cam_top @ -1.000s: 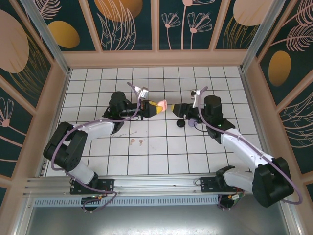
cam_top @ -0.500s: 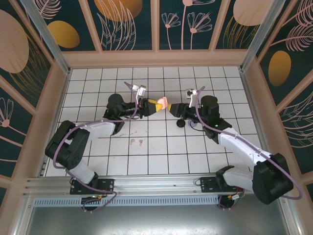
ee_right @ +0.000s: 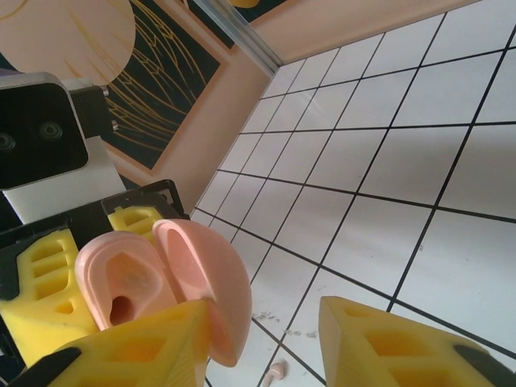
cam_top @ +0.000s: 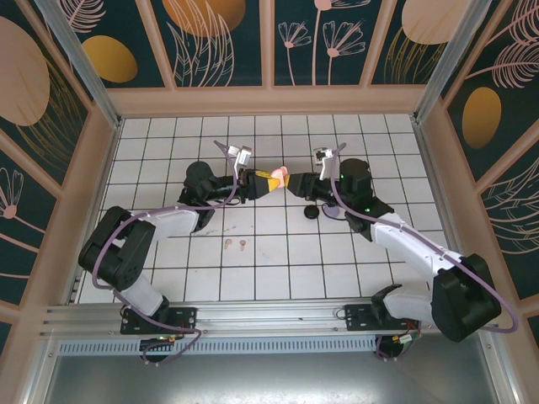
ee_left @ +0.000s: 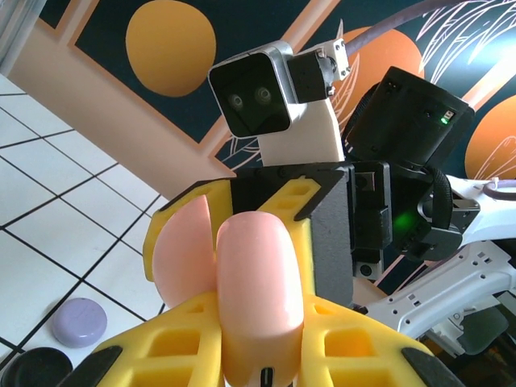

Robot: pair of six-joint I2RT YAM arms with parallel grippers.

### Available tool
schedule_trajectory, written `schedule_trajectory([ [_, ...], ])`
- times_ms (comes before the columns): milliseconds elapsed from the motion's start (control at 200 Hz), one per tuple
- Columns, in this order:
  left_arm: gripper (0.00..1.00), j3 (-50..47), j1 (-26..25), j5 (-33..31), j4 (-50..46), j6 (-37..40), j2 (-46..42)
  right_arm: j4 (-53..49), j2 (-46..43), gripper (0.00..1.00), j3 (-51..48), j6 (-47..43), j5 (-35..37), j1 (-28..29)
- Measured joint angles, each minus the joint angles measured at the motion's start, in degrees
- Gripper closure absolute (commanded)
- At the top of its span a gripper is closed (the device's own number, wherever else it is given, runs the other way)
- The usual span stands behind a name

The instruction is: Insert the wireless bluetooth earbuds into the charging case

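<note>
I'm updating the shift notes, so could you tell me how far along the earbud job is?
Done: the left gripper holds the pink case aloft, hinged open. In hand: the right gripper, jaws open, is at its lid. Left: both pink earbuds lie on the tiles; the case looks empty.

Pale pink case [ee_right: 161, 282] between yellow fingers [ee_left: 387, 339]; white floor [cam_top: 278, 269] gridded black, teal walls [cam_top: 295, 67] with orange discs and pink flower outlines; lavender case [ee_left: 79, 321].

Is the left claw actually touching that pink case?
Touching. The left wrist view shows the left gripper with its yellow fingers pressed against both sides of the pink case.
</note>
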Motion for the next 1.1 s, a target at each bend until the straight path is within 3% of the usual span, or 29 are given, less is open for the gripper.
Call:
schedule_trajectory([
  [475, 1.0, -0.02, 0.07, -0.92, 0.02, -0.2, 0.52, -0.39, 1.92, 1.0, 1.62, -0.2, -0.9, 0.46],
  [656, 1.0, -0.04, 0.11, -1.01, 0.04, -0.42, 0.57, -1.42, 1.92, 1.0, 2.25, -0.52, -0.87, 0.57],
  [1101, 0.49, -0.04, -0.02, -4.35, -1.77, 1.14, 0.85, -3.67, 1.9, 1.0, 3.69, -1.42, 2.51, 1.09],
])
